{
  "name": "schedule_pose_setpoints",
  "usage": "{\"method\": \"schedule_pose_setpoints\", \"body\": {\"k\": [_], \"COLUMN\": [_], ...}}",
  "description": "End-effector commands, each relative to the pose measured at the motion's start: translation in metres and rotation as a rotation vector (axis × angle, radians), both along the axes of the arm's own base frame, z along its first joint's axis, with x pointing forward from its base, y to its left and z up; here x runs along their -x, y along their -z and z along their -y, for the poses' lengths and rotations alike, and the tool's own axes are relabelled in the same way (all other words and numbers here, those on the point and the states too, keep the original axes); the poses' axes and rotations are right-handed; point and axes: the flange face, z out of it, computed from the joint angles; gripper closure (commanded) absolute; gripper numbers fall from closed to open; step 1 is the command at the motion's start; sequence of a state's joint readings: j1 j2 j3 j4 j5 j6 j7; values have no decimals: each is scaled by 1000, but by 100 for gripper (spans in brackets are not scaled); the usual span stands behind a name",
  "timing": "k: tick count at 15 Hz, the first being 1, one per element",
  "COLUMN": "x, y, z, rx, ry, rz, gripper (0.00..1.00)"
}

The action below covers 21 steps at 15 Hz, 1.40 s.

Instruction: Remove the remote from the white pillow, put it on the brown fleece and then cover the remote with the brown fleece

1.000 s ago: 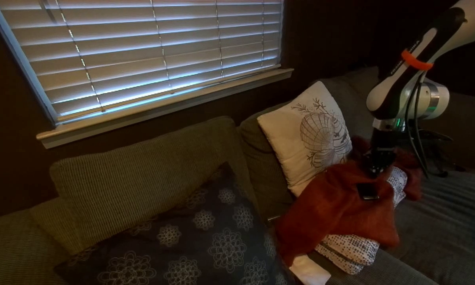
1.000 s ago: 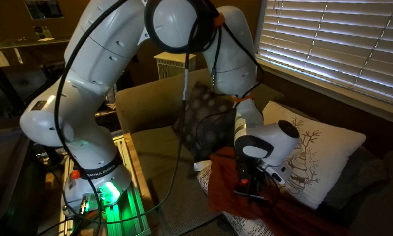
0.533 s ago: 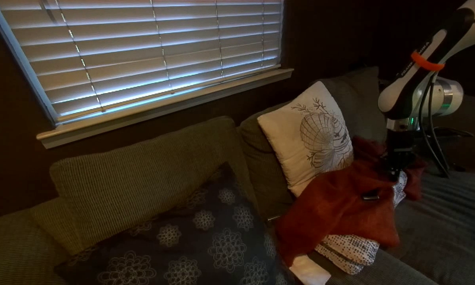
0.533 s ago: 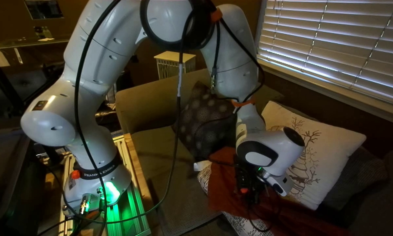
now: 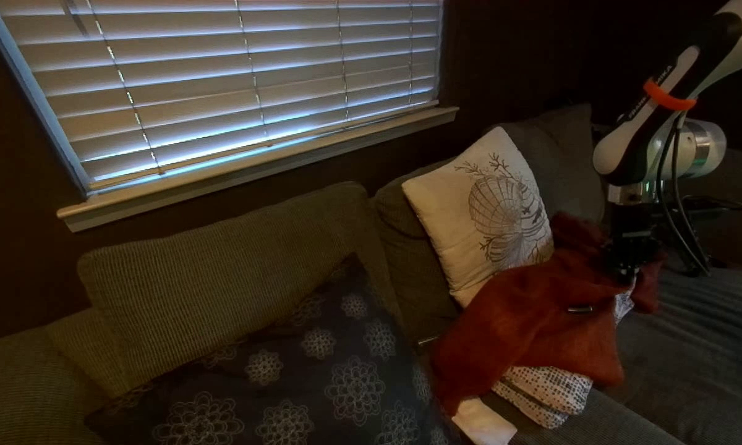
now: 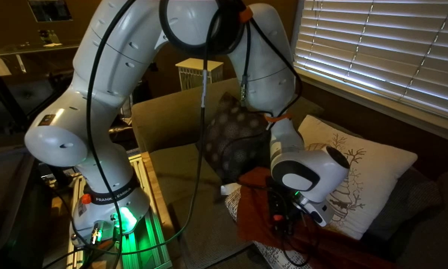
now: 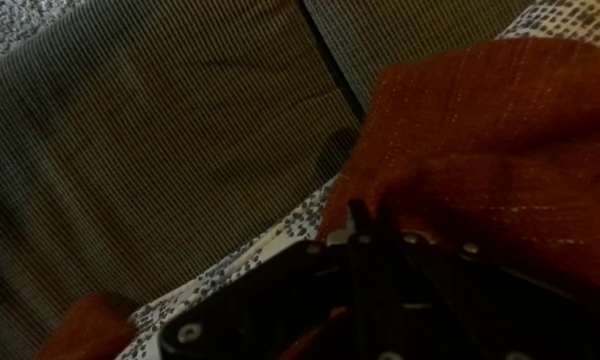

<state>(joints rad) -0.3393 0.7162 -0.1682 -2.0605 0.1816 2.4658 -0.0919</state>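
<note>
Gripper [image 7: 372,214] over fleece [image 5: 525,309], fingers pinched on it. I see just a sliver of remote [image 5: 580,309] poking from fleece; white pillow [image 5: 445,210] leans just beside fleece.

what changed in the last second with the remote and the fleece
In an exterior view, the end effector has moved right and slightly down, drawing the brown fleece over the remote, whose dark face showed before; now only a thin edge is visible. The fleece appears still pinched; nothing was visibly let go. The white pillow and dark patterned pillow stayed put.
</note>
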Motion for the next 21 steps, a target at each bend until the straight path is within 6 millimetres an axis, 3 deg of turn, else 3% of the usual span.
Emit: {"method": "schedule_pose_setpoints", "body": {"k": [1, 2, 12, 16, 21], "x": [1, 1, -10, -21, -33], "y": [-6, -6, -16, -21, -12], "z": [0, 1, -6, -23, -43], "rx": [10, 15, 1, -29, -64], "ry": [21, 32, 27, 37, -2], "rz": [-50, -50, 1, 36, 41], "gripper": [83, 71, 4, 0, 0]}}
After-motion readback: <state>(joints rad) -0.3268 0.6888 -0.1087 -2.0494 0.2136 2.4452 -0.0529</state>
